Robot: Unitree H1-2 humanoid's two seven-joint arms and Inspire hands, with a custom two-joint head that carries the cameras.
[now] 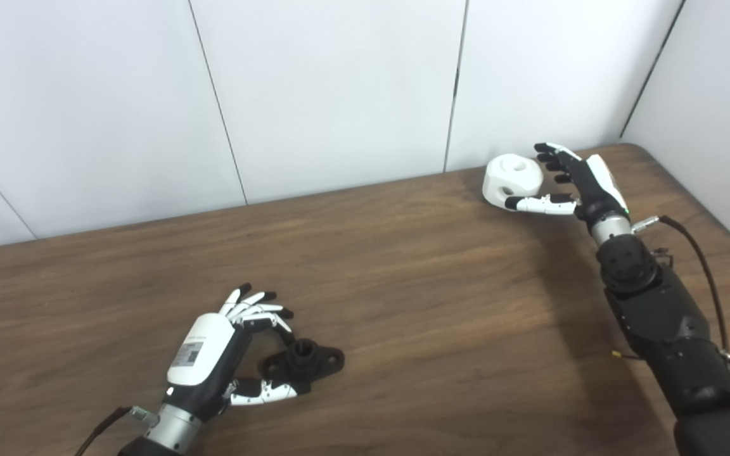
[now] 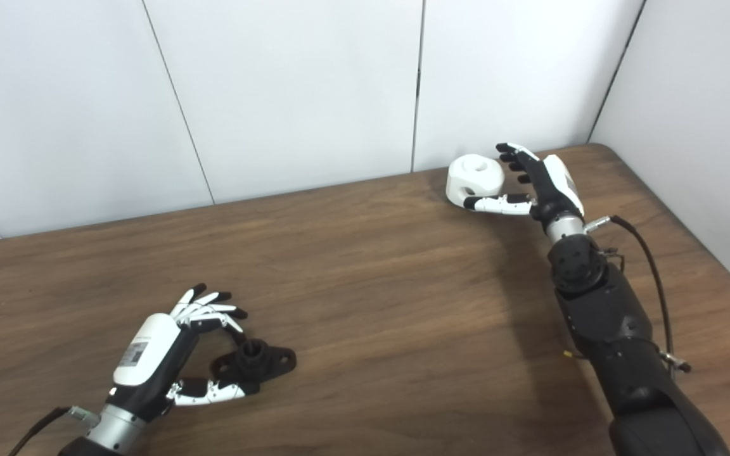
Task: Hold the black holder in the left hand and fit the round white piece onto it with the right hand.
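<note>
The black holder [image 1: 305, 361], a flat flange with a short round collar standing up from it, lies on the brown table [image 1: 403, 304] near the front left. My left hand [image 1: 232, 345] curves around its left side, fingers above and thumb below, open and not clearly gripping. At the back right the round white piece [image 1: 512, 179], a thick puck with holes in its top and side, rests on the table. My right hand [image 1: 568, 180] is open just right of it, thumb reaching under its front edge, fingers spread behind it.
White wall panels [image 1: 339, 95] stand right behind the table's far edge, close to the white piece. The table's right edge [image 1: 720, 215] runs beside my right forearm, which has a loose black cable [image 1: 701, 266] on it.
</note>
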